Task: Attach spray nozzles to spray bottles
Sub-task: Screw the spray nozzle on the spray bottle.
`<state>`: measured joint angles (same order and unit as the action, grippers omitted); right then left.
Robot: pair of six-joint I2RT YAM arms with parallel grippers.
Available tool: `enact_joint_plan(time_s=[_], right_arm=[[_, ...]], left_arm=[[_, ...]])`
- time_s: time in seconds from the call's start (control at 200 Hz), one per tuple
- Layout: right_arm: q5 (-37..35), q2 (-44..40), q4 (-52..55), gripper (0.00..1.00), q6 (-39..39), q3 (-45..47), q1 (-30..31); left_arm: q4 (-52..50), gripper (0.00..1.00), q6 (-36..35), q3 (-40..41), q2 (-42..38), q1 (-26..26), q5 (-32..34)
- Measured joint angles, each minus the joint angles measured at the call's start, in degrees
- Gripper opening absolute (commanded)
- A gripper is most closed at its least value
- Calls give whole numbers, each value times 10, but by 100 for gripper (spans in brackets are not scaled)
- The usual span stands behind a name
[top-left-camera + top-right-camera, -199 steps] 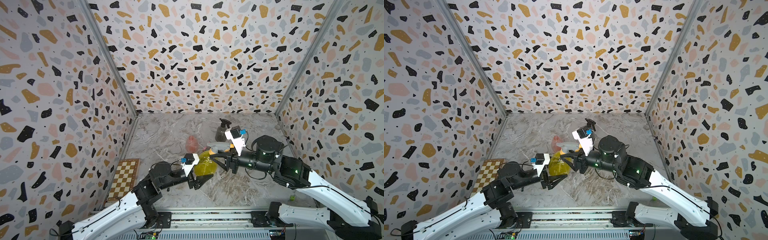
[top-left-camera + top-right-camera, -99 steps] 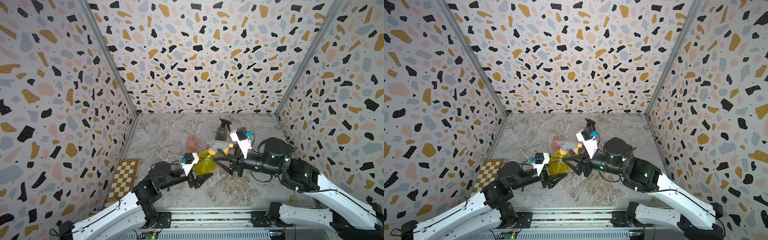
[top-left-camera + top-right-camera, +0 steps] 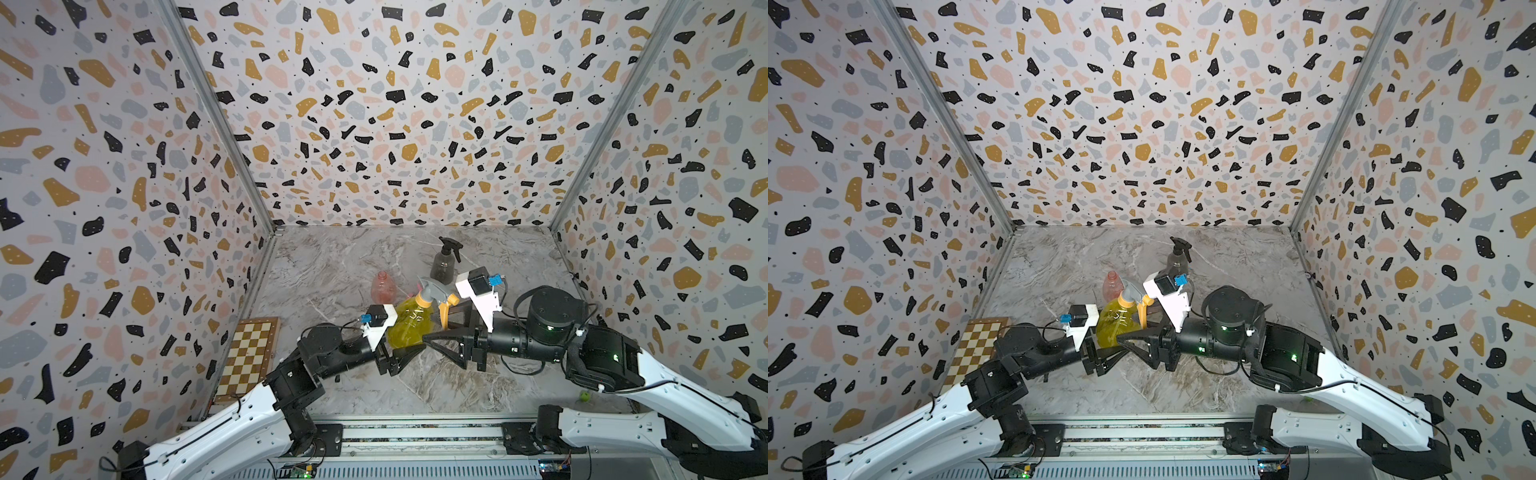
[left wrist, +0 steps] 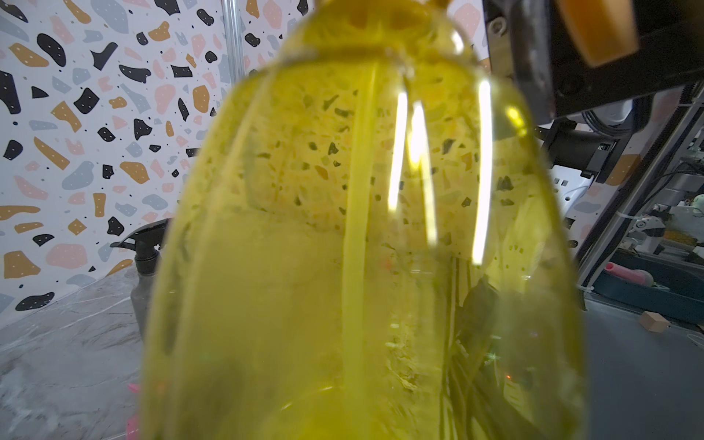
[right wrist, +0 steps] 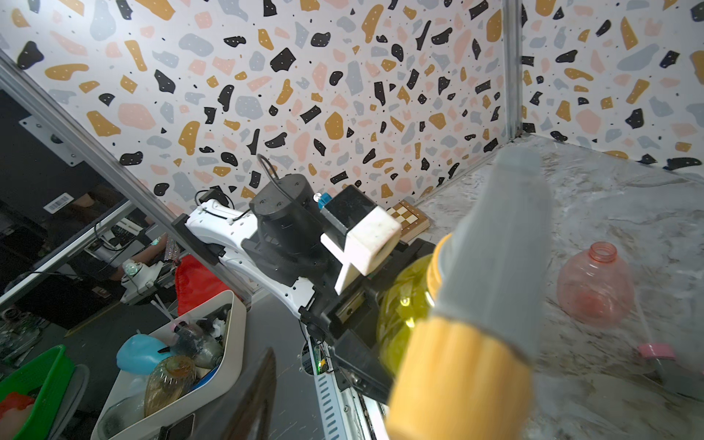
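My left gripper is shut on the base of the round yellow bottle, which it holds tilted above the table. The bottle fills the left wrist view, the dip tube inside it. A grey nozzle with yellow-orange collar and tip sits on its neck. My right gripper stands open beside the nozzle's trigger, one dark finger showing. The dark-grey bottle stands behind, wearing the black nozzle. The pink bottle stands with an open neck. The pink-and-grey nozzle lies on the table.
A small chessboard lies by the left wall. A little green object sits at the front right. Speckled walls close the marble table on three sides. Bins of clutter stand outside the cell.
My right gripper has moved a little toward the front, still beside the nozzle on the yellow bottle. The left gripper has kept its hold on the bottle and barely moved.
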<state>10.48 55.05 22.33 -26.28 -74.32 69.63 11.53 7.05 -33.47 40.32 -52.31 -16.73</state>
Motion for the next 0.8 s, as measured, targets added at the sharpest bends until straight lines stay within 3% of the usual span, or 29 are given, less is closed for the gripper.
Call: enact_joint_plan(time_s=[0.426, 0.801], right_arm=[[67, 35, 7, 69, 55, -29, 30], [61, -20, 38, 67, 118, -21, 34]], left_arm=[[19, 0, 0, 5, -11, 0, 7], [59, 0, 1, 25, -32, 0, 8]])
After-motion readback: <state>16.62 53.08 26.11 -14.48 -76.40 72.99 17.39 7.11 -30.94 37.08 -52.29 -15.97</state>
